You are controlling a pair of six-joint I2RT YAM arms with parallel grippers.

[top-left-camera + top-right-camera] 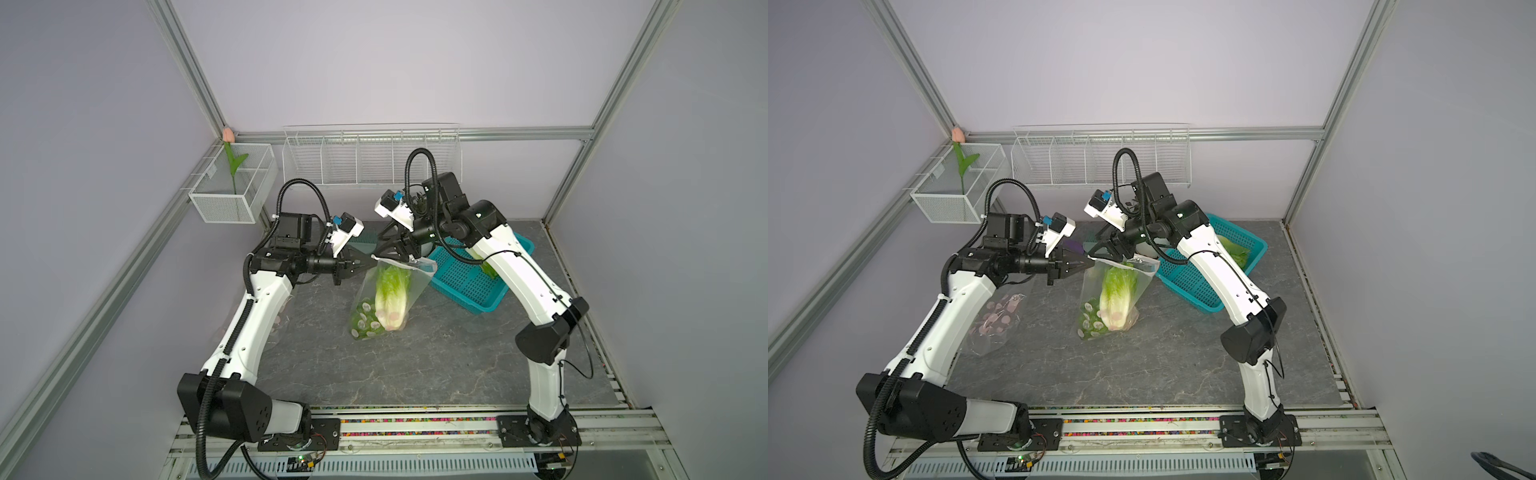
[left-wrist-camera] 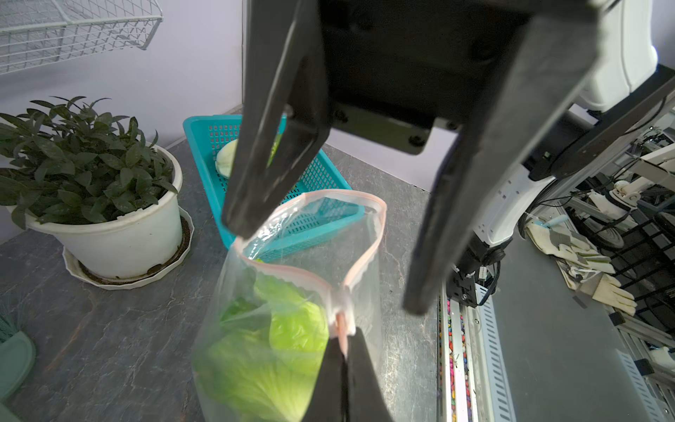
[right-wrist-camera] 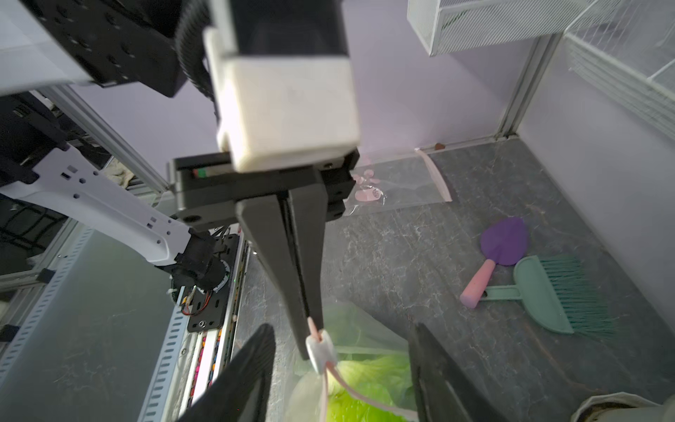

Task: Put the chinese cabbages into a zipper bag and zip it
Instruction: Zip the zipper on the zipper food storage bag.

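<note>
Where bag (image 1: 417,279) is held: left pincer (image 1: 371,262) clamped on its pink zip end
Right pincer (image 2: 327,268): apart
Cabbage (image 1: 390,293): inside bag

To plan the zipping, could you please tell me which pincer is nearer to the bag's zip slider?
Left. The left pincer is shut on the bag rim right beside the slider; the right pincer stands open over the bag's mouth, farther off.
</note>
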